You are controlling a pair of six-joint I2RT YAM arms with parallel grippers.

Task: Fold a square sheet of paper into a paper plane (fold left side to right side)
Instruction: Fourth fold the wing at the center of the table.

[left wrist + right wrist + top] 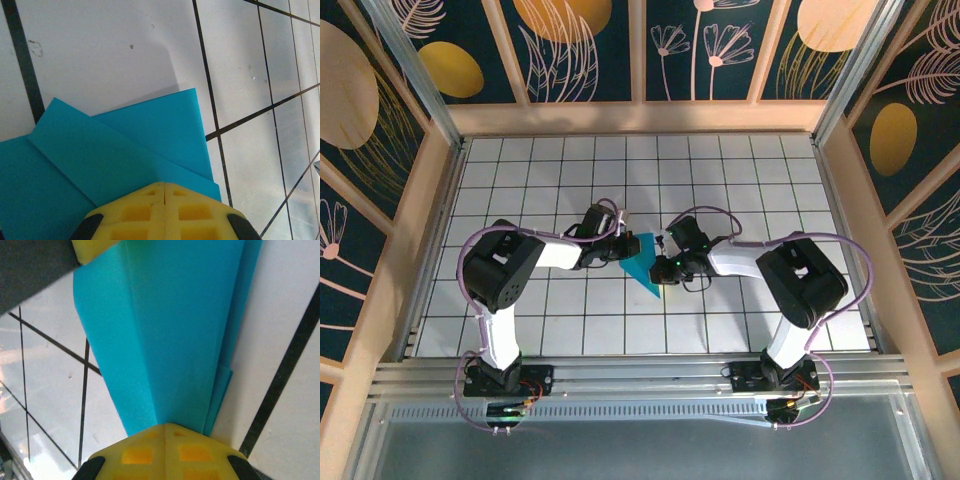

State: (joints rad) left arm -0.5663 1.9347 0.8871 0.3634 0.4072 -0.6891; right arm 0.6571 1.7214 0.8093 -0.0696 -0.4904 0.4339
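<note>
Your main risk sits on the left: the left gripper (164, 186) has its yellow fingers (130, 212) down on the overlapped flaps of the square sheet of paper (125, 150). If that tip drags sideways, the loose flaps can slide apart and the creases go crooked. In the middle, the sheet lies as a narrow blue wedge on the tiled table (770, 190) between both arms, its point toward the arm bases. Paper this thin can buckle or tear if the two tips pull against each other. On the right, a careless lift by the right gripper (164, 426) could spring the folds open. Now the claws: the left one is pressed together, its tip over the paper. The right one is pressed together too, at the wedge's narrowing end; I cannot tell whether a layer is caught between its pads
</note>
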